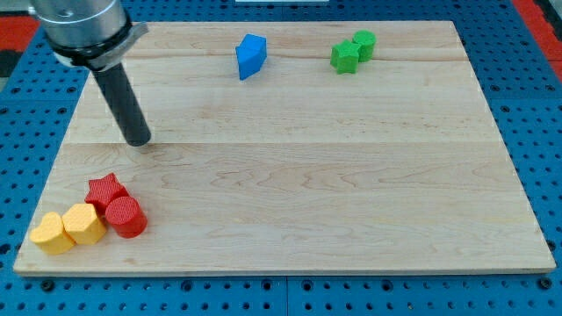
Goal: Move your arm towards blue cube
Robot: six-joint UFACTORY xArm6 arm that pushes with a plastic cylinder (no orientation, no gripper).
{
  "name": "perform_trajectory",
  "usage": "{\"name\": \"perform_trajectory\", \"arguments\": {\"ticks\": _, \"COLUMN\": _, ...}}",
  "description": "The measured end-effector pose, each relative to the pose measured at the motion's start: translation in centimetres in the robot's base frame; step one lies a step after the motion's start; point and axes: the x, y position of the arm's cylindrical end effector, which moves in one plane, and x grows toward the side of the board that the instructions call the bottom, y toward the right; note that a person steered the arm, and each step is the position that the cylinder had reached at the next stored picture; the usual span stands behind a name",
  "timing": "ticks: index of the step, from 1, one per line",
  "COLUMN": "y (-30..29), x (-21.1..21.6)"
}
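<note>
The blue cube (250,55) stands near the view's top, a little left of the middle of the wooden board (299,167). My tip (139,140) rests on the board at the view's left, well to the left of and below the blue cube, apart from every block. The dark rod rises from the tip toward the view's top left corner.
Two green blocks (352,50) touch each other at the view's top right. At the view's bottom left lie a red star (105,191), a red cylinder (126,216), a yellow hexagonal block (85,223) and a yellow heart-like block (52,233), bunched together.
</note>
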Motion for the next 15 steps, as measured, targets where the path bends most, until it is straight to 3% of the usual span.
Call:
{"name": "perform_trajectory", "arguments": {"ticks": 3, "y": 7.8, "x": -0.6}}
{"name": "perform_trajectory", "arguments": {"ticks": 5, "y": 8.4, "x": -1.4}}
{"name": "perform_trajectory", "arguments": {"ticks": 10, "y": 19.4, "x": -11.6}}
{"name": "perform_trajectory", "arguments": {"ticks": 14, "y": 19.2, "x": -22.2}}
{"name": "perform_trajectory", "arguments": {"ticks": 15, "y": 16.9, "x": -22.5}}
